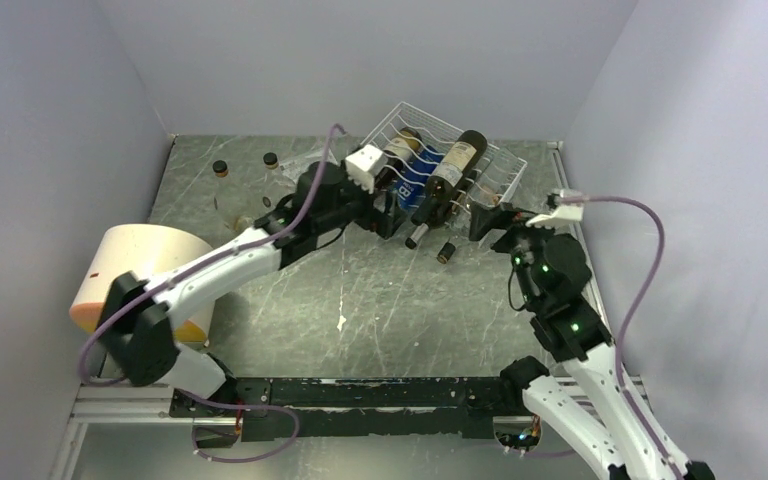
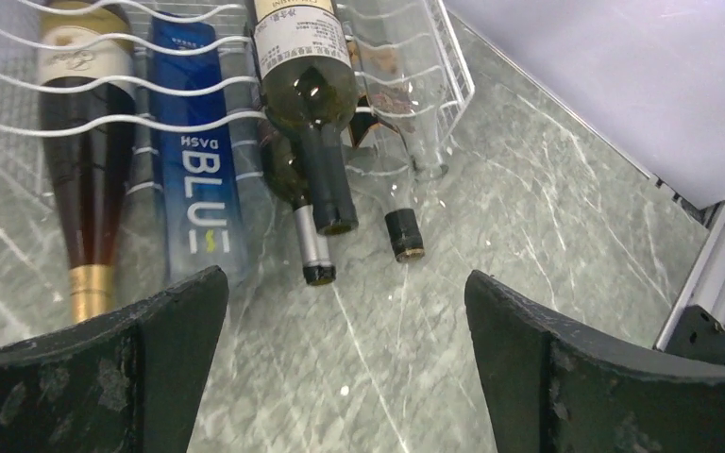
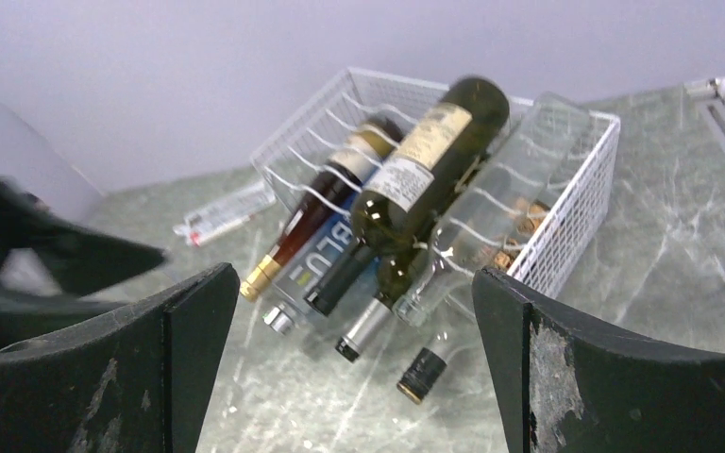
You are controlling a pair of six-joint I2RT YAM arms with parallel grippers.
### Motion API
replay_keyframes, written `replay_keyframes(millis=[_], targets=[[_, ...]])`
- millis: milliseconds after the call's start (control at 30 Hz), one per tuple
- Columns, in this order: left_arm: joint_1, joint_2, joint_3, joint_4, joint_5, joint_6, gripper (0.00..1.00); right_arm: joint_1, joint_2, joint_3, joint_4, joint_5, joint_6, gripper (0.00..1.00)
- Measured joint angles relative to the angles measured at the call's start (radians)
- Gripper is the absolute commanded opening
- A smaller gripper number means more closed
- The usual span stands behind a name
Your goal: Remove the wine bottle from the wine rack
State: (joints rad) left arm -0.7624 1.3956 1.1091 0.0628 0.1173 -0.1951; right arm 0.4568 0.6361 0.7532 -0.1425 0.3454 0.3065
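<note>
- Near left corner of the table (image 1: 360, 290): cream cylinder (image 1: 150, 260), well apart from the work.
- Right gripper (image 3: 356, 274): jaws spread wide, empty, off the near right corner of the wine rack (image 1: 405, 115).
- Left gripper (image 2: 345, 276): jaws spread wide, empty, just short of the rack's near side, facing the necks.
- Wine bottle (image 1: 457, 165): dark green, cream label, lying on top of the other bottles, not yet lifted.
- Long axis runs far edge to near edge, neck toward the arms, slanting left.
- Neck mouth sits straight ahead of the left jaws, centred in their gap and crosswise to their closing line. Left arm judged nearer.
- Rack: toward the far right corner, tilted.
</note>
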Motion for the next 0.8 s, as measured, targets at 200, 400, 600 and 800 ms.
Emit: replay_keyframes(millis=[200, 400, 600, 800], targets=[[-0.008, 0.298, 0.268, -0.105, 0.032, -0.038, 0.97, -0.001, -0.145, 0.0, 0.01, 0.014, -0.009, 1.0], [-0.008, 0.562, 0.561, -0.258, 0.091, -0.099, 0.97, -0.002, -0.181, 0.0, -0.01, 0.029, -0.02, 1.0], [-0.008, 0.709, 0.7, -0.393, 0.119, -0.138, 0.92, -0.002, -0.189, 0.0, -0.036, 0.027, -0.023, 1.0], [-0.007, 0.811, 0.821, -0.479, 0.153, -0.143, 0.77, -0.002, -0.189, 0.0, -0.052, 0.017, -0.024, 1.0]])
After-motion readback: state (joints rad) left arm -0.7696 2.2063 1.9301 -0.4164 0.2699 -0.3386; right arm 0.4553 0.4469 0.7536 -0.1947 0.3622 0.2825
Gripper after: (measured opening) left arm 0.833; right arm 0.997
